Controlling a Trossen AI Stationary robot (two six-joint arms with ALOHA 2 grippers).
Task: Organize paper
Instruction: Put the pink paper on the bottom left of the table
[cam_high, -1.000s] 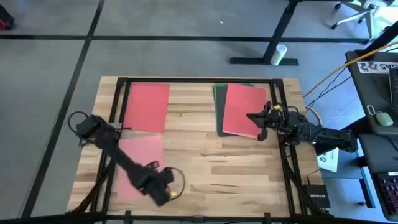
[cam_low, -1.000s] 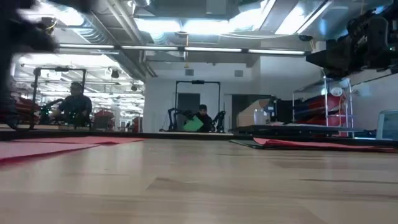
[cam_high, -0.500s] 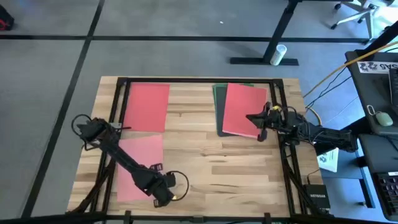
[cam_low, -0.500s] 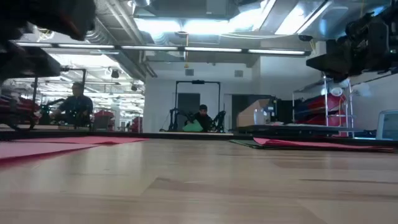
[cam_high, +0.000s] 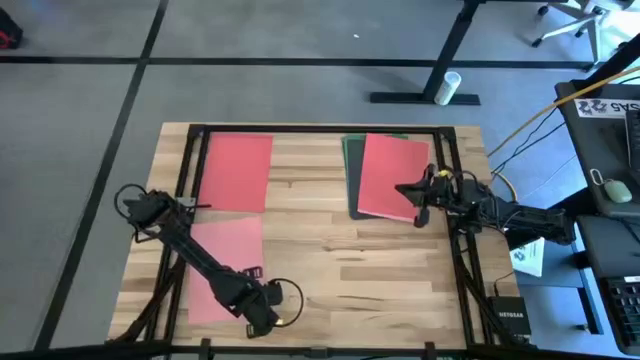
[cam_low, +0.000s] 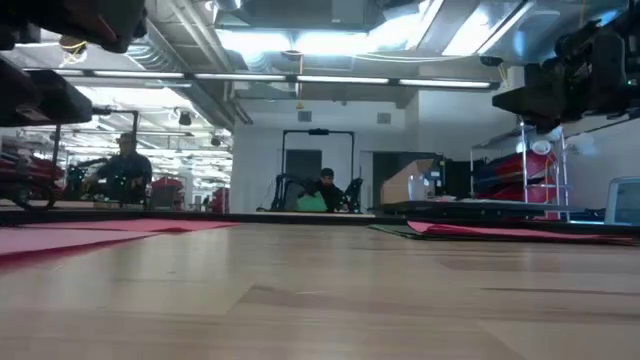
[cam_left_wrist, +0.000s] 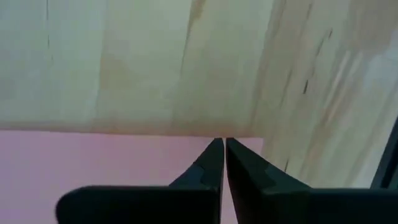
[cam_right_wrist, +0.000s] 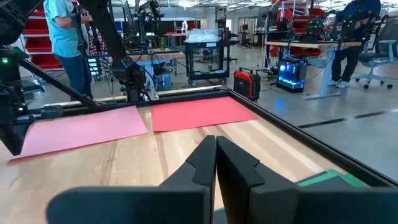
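1. We see the left gripper (cam_high: 262, 312) low over the near corner of the pink sheet (cam_high: 226, 250). In the left wrist view its fingers (cam_left_wrist: 211, 163) are pressed together with their tips at the sheet's edge. We judge it is placed to pin or slide that corner, since a flat sheet gives little to pinch.
2. The right gripper (cam_high: 408, 190) sits at the right edge of the stack on the table's (cam_high: 340, 270) far right. Its fingers (cam_right_wrist: 205, 163) are likewise clenched, with nothing visibly between them. We take this arm to be waiting there.
3. The stack likely serves as the gathering place: a red sheet (cam_high: 392, 176) lies on top, with a green sheet (cam_high: 348, 147) and a dark sheet (cam_high: 352, 200) showing only as thin strips beneath it.
4. A second red sheet (cam_high: 237, 172) lies alone at the far left, just beyond the pink one, apart from the stack.
5. Counted from above: two red, one pink, one green and one dark, five sheets in all. We see no blue sheet.
6. Two arms work the table.
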